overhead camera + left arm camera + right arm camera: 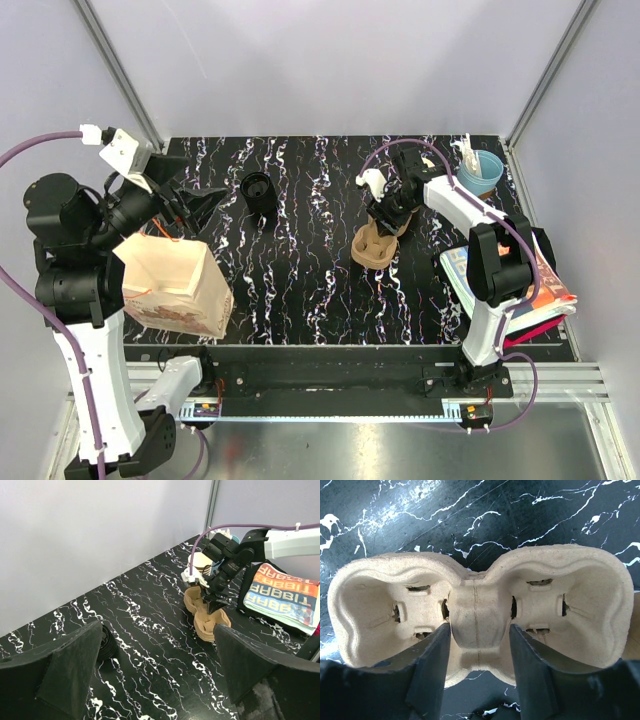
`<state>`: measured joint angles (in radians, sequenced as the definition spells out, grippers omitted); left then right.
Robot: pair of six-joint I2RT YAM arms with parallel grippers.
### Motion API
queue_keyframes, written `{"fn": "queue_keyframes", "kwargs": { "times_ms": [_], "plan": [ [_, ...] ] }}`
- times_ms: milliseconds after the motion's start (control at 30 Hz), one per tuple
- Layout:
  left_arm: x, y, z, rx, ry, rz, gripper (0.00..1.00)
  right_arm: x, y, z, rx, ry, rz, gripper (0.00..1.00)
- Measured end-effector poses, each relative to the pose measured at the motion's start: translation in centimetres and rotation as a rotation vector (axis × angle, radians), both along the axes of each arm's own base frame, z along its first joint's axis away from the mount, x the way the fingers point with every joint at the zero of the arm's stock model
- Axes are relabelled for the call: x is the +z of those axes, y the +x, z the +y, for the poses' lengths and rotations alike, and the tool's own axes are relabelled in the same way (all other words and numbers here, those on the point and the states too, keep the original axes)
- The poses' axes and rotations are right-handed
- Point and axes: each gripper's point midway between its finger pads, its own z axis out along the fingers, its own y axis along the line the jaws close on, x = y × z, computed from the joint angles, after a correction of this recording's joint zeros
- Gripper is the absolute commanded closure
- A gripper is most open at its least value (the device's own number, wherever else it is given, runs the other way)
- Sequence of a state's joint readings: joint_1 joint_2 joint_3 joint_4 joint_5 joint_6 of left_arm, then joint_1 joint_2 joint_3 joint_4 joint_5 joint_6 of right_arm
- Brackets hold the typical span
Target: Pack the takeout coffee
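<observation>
Right wrist view first: the right gripper hangs over the pulp cup carrier, its fingers half spread, one down each side of the carrier's middle hump and tight against it. Pressing or only touching? I cannot tell. One cup well lies open to the camera outside each finger, and the carrier rests on the black marbled worktop.

Over to the left wrist view: the left gripper has its fingers spread wide, with only worktop between them. Just past the tip of the finger on the left of that view, half hidden behind it, sits a stack of round black lids. Well beyond both fingers lies the carrier, with the right gripper down on it. Behind those fingers stand tan paper cups with a pale rim, but I cannot tell whether that is one cup or a nested stack. Off to their side lies a striped printed packet.

From the top external view, a paper bag sits just on the near side of the left gripper. The stack of black lids stands just beside those fingers, well apart from the carrier and the right gripper. A light blue cup stands beyond the right fingers, in the far corner. So the lids are stacked together on the worktop, on no cup that I can make out.
</observation>
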<state>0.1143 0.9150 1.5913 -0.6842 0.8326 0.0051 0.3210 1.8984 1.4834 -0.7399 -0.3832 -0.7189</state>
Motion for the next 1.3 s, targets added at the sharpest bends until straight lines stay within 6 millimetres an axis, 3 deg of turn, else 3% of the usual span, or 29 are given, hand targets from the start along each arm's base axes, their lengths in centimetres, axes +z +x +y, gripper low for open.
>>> {"fn": "queue_keyframes", "kwargs": {
  "times_ms": [600,1033,1300],
  "plan": [
    [-0.2,0.0,-0.1,-0.01,-0.027,0.014,0.01,0.2,-0.1,0.0,-0.004,0.001,0.004,0.63],
    [0.0,-0.1,-0.1,-0.017,-0.039,0.011,0.01,5.5,1.6,1.1,-0.105,0.053,-0.086,0.64],
    [0.0,-0.1,-0.2,-0.022,-0.04,0.011,0.01,6.2,1.4,1.6,-0.25,0.022,-0.079,0.65]
  ]
}}
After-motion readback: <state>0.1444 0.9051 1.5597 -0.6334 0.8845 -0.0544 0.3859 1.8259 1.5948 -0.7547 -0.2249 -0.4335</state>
